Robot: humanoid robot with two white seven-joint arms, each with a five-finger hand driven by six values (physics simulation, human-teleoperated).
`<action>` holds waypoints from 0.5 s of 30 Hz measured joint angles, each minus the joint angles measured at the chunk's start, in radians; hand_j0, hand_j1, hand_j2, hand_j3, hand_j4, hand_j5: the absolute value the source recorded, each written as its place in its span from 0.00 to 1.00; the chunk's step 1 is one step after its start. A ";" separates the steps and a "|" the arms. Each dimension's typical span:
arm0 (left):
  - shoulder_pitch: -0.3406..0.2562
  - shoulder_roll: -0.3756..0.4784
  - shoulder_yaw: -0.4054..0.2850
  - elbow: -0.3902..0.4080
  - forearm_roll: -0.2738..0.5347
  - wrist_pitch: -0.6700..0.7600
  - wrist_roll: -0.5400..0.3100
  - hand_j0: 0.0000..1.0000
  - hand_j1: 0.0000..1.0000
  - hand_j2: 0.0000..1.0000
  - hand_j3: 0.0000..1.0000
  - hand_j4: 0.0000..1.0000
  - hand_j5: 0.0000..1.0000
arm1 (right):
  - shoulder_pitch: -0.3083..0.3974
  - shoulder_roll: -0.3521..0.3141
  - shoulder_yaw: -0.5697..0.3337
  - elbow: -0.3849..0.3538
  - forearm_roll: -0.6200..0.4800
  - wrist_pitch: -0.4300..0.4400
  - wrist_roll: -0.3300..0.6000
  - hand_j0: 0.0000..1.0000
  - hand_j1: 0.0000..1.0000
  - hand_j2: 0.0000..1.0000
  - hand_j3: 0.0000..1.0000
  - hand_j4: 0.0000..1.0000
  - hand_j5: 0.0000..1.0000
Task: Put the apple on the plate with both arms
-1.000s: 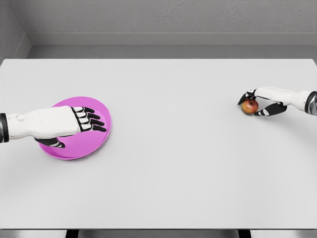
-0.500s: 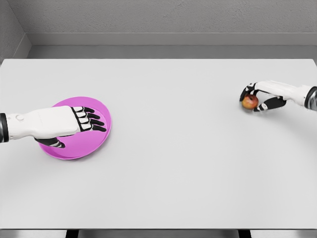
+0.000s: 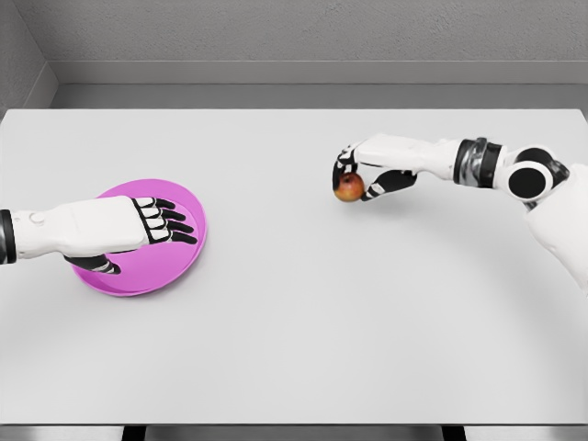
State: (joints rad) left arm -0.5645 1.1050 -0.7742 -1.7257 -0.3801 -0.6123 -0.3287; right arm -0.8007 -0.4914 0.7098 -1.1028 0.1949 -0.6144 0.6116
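A red-and-yellow apple hangs above the table near its middle right, held in my right hand, whose fingers are curled around it. The pink plate lies at the left of the table. My left hand is over the plate's middle, fingers stretched flat over its top and the thumb over its near part. The plate's middle is partly hidden by that hand.
The white table spans the whole view, with a grey wall behind it. My right arm reaches in from the right edge across the table's far right part.
My right hand has carried the apple a long way left, from the table's right edge toward the middle, and more of the right arm now shows. The left hand and plate have not moved.
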 measured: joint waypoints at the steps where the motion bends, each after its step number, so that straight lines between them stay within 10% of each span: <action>1: 0.000 0.000 0.000 0.000 0.000 0.000 0.000 1.00 1.00 1.00 1.00 1.00 1.00 | -0.002 0.003 0.011 -0.016 0.000 0.000 0.000 0.48 0.48 0.48 0.48 0.48 0.48; 6: 0.000 0.000 0.000 0.000 0.000 0.000 0.000 1.00 1.00 1.00 1.00 1.00 1.00 | -0.002 0.010 0.060 -0.078 0.000 0.001 0.000 0.48 0.48 0.48 0.48 0.48 0.48; 8: 0.000 0.000 0.000 0.000 0.000 0.000 0.000 1.00 1.00 1.00 1.00 1.00 1.00 | -0.005 0.009 0.057 -0.085 -0.001 0.000 0.000 0.97 0.97 0.97 0.97 0.97 0.97; 15: -0.002 0.000 0.000 0.000 0.000 0.000 0.000 1.00 1.00 1.00 1.00 1.00 1.00 | 0.028 -0.024 -0.094 -0.066 -0.004 0.001 0.000 1.00 1.00 1.00 1.00 1.00 1.00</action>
State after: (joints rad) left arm -0.5661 1.1050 -0.7742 -1.7257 -0.3802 -0.6124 -0.3288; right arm -0.7731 -0.5154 0.6159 -1.1690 0.1907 -0.6138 0.6112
